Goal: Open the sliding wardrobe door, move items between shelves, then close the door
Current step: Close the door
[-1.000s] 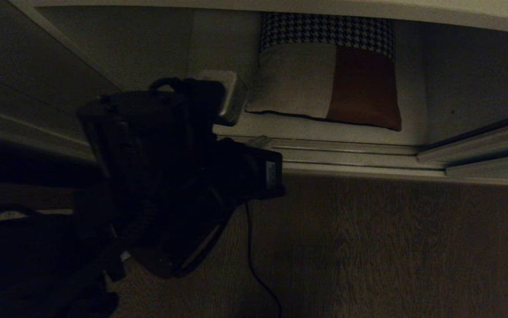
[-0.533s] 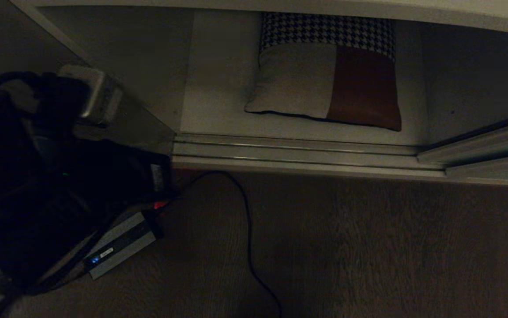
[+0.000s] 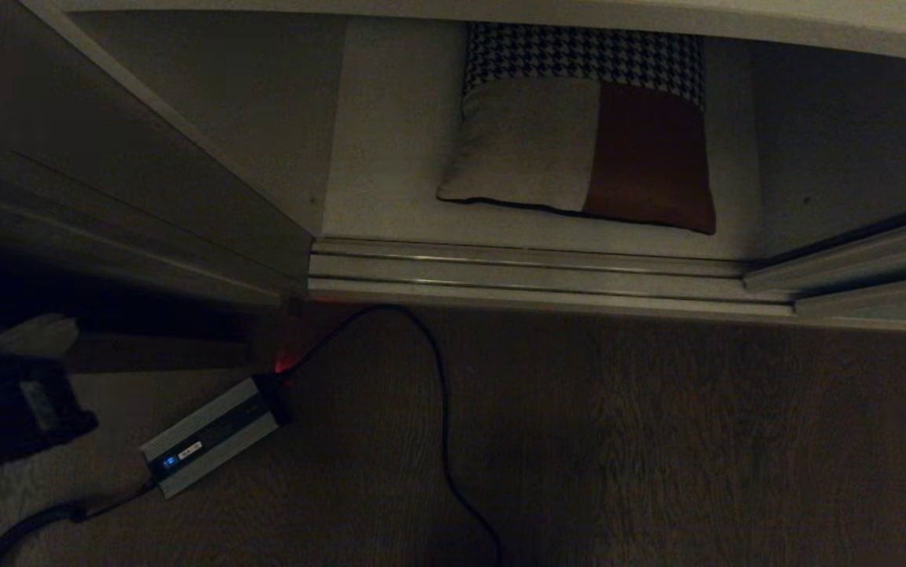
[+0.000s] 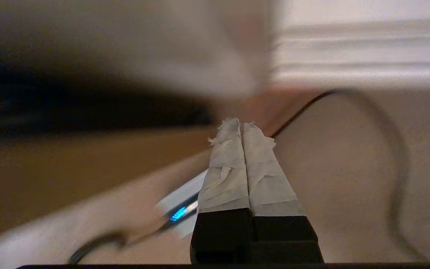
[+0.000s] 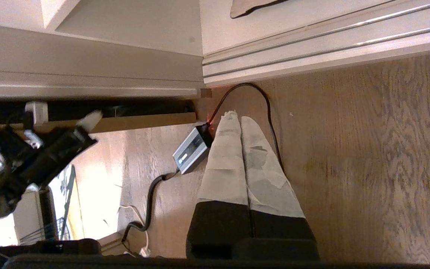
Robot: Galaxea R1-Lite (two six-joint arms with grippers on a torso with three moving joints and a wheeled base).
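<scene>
The wardrobe stands open. A square cushion (image 3: 578, 142) with a houndstooth band and beige and rust-brown blocks lies on the off-white bottom shelf (image 3: 390, 173). The sliding wardrobe door (image 3: 846, 157) is at the right of the opening, its pale lower rail on the floor track. My left gripper (image 4: 241, 125) is shut and empty, low over the floor at the far left of the head view (image 3: 35, 335). My right gripper (image 5: 237, 119) is also shut and empty above the wooden floor, outside the head view. A corner of the cushion (image 5: 252, 5) shows past it.
The ribbed metal floor track (image 3: 531, 272) runs along the opening. A silver power adapter (image 3: 212, 433) with a blue light lies on the floor at the left, and its black cable (image 3: 441, 409) loops in front of the track. An upper shelf edge (image 3: 500, 12) overhangs the cushion.
My left arm has swung away from the front of the opening, leftward and down to the lower-left corner of the head view, uncovering the adapter and cable. The cushion has not moved.
</scene>
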